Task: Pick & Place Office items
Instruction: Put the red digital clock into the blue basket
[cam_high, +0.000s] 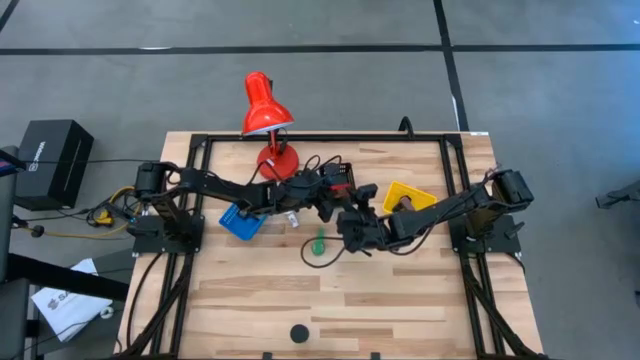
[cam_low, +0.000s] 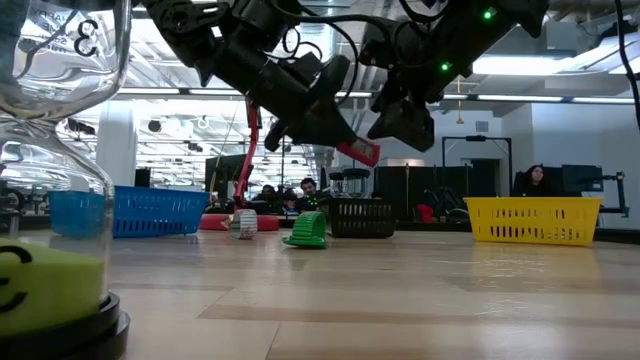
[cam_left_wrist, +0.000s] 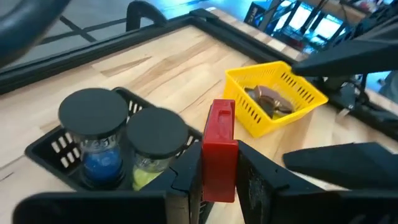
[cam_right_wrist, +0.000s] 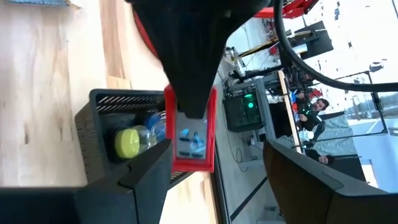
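Note:
A red tag hangs above the table's middle, with my left gripper shut on it; in the low view the red tag slants down out of the dark fingers. My right gripper faces it from the table's right, open, one finger on each side of the red tag. Below them a green piece lies on the wood. A black bin holds two black-topped hourglasses. In the yellow bin lies a pair of brown sunglasses. My left gripper pinches the red tag's two broad faces between its two fingers, at the end nearer the wrist. The other end sticks out past the fingertips. The tag is lifted clear of the table and tilted. Whether my right gripper's finger touches the tag, I cannot tell.
A red desk lamp stands at the far edge and a blue bin left of centre, with a white tube beside it. An hourglass stands near the front edge. The near half of the table holds little else.

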